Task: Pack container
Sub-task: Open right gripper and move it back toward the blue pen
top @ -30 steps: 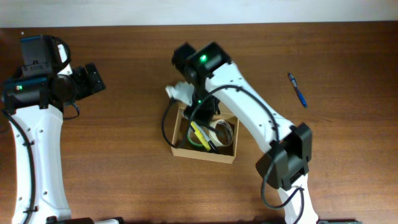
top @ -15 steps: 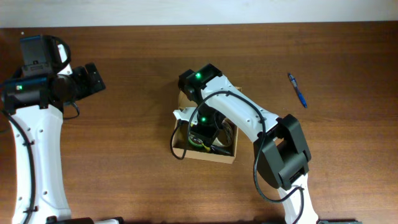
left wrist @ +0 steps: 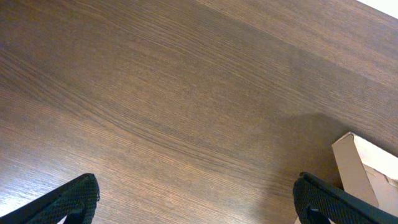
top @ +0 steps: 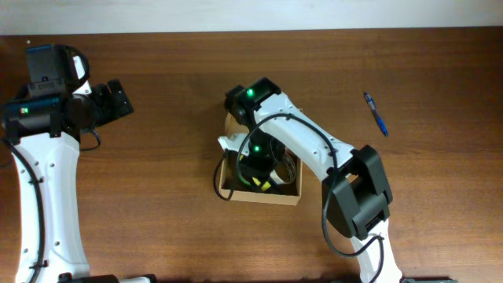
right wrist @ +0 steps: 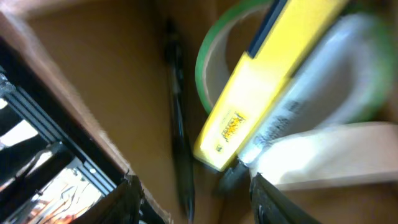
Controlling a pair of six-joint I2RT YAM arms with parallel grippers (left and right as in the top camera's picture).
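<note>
The container (top: 261, 196), a small tan cardboard box, sits mid-table with its top open. My right gripper (top: 258, 167) reaches down inside it. In the right wrist view the right gripper (right wrist: 194, 191) is open, and a dark pen (right wrist: 176, 118) lies loose on the cardboard (right wrist: 87, 56) between its fingers. Beside the pen are a yellow marker-like stick (right wrist: 249, 99), a green tape roll (right wrist: 208, 57) and a whitish roll (right wrist: 329, 152). My left gripper (top: 115, 100) hangs open far to the left over bare wood. The left wrist view shows only a corner of the container (left wrist: 364, 169).
A blue pen (top: 376, 114) lies on the table to the right of the box. The brown wooden table (top: 173, 220) runs to a pale wall edge at the back. The right arm's links arch over the box from the front right.
The right gripper has dropped lower into the box and its jaws have parted, leaving the dark pen lying inside. The left arm has not moved.
</note>
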